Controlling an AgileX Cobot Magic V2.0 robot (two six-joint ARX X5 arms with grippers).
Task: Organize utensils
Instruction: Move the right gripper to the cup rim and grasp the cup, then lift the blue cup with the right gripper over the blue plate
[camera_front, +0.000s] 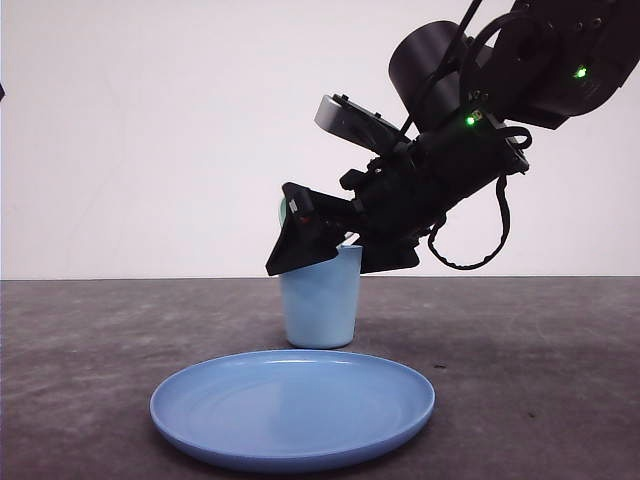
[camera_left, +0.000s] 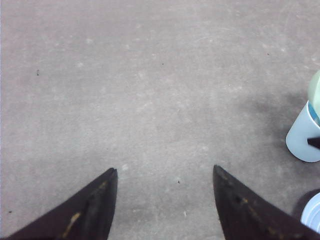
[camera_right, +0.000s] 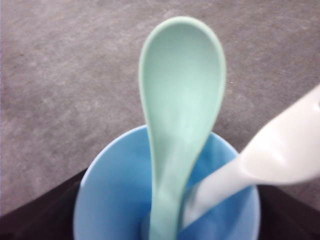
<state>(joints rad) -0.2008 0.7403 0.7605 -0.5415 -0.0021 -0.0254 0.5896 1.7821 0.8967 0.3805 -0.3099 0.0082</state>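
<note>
- Nearest the front camera lies a round blue plate (camera_front: 292, 409), flat on the dark grey bench (camera_front: 90, 350)
- Just behind the plate stands a light blue cup (camera_front: 320, 296), upright
- Both utensils stand inside the cup, handles down and heads up, as the right wrist view shows
- Mint-green spoon (camera_right: 181, 100) stands steeply, its long axis running from the cup's bottom up past the rim, its oval bowl well above the rim with the hollow side facing that camera
- White fork (camera_right: 280, 145) leans more strongly, its handle down in the cup beside the spoon's handle and its broad head tipped out over the rim to one side; its tines are cut off by the picture's edge
- Right claw (camera_front: 335, 245) hangs tilted over the cup's mouth, its dark fingers on either side of the rim; whether it is spread or pinching, I cannot tell
- Left claw (camera_left: 165, 200) hovers over bare bench, its two dark fingers (camera_left: 90, 210) spread wide apart, gripping nothing, with the cup off to one side
</note>
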